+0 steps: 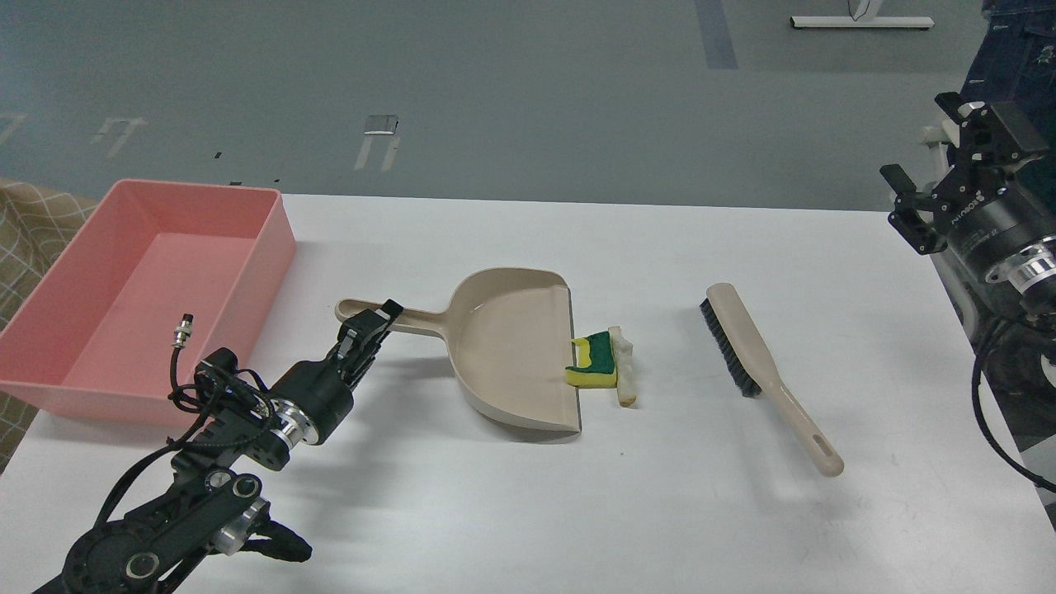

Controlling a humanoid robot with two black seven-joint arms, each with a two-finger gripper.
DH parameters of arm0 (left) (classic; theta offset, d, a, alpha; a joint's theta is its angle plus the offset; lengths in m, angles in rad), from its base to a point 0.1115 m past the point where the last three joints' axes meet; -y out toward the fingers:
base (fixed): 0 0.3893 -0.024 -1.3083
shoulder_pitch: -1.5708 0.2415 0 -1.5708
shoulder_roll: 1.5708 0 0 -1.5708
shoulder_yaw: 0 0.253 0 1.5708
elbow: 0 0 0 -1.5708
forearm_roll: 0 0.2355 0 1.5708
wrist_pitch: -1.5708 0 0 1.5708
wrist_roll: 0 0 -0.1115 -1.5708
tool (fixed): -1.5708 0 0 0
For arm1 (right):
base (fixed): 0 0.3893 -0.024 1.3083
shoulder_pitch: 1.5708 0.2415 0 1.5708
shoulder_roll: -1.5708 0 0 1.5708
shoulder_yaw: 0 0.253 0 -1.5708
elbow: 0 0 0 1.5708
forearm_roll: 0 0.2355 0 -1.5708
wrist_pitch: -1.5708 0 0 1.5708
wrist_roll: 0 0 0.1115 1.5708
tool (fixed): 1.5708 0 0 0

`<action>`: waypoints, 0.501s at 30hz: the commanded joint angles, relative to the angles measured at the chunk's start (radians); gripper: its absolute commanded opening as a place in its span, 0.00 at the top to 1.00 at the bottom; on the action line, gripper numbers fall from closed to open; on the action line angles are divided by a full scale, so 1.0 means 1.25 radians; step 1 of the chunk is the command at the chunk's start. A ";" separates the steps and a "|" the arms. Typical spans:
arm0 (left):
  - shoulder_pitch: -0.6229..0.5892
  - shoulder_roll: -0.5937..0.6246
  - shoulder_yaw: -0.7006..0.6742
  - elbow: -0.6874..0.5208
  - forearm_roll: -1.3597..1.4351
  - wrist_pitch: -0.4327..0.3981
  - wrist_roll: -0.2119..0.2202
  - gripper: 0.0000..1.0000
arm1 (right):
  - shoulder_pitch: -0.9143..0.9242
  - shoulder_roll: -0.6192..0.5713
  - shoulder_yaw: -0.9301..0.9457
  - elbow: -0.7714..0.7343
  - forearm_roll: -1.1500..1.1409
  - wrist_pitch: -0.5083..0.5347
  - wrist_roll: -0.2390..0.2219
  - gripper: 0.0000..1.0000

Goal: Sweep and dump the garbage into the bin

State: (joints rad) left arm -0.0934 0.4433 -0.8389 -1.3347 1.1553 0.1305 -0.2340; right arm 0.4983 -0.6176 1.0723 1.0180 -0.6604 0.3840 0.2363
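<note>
Little is done: the sponge (592, 363) and bread (624, 367) lie on the table (528, 511) touching the dustpan (511, 346) lip at its 3 o'clock, not yet swept in, and the bin (49, 363) at 9 o'clock looks empty. The left gripper (371, 323) sits at the dustpan handle, grasp unclear; the right gripper (940, 177) hangs released, well off the brush (763, 367). Open table lies between brush and garbage; the bin overhangs the left edge.

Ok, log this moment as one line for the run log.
left claw at dustpan handle, grip unclear | right claw open, raised | sponge, bread at dustpan lip | brush untouched | bin empty
</note>
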 commanded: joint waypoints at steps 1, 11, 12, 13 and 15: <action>-0.003 0.000 0.001 0.000 0.000 -0.004 -0.002 1.00 | 0.005 -0.161 -0.157 0.098 -0.009 -0.002 -0.009 0.00; -0.020 0.000 0.001 0.000 -0.001 -0.011 -0.002 1.00 | -0.006 -0.384 -0.292 0.302 -0.219 0.000 -0.075 0.00; -0.020 0.000 0.000 0.000 -0.001 -0.015 -0.002 1.00 | -0.006 -0.397 -0.307 0.321 -0.242 0.000 -0.074 0.00; -0.020 -0.001 0.001 0.000 -0.001 -0.016 -0.002 1.00 | -0.007 -0.400 -0.315 0.330 -0.255 0.000 -0.074 0.00; -0.020 -0.002 0.001 0.000 -0.001 -0.017 -0.002 1.00 | -0.012 -0.407 -0.339 0.349 -0.304 -0.002 -0.074 0.00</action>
State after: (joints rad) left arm -0.1182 0.4428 -0.8376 -1.3346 1.1536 0.1124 -0.2361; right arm 0.4891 -1.1092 0.6868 1.4181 -0.9666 0.3825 0.1454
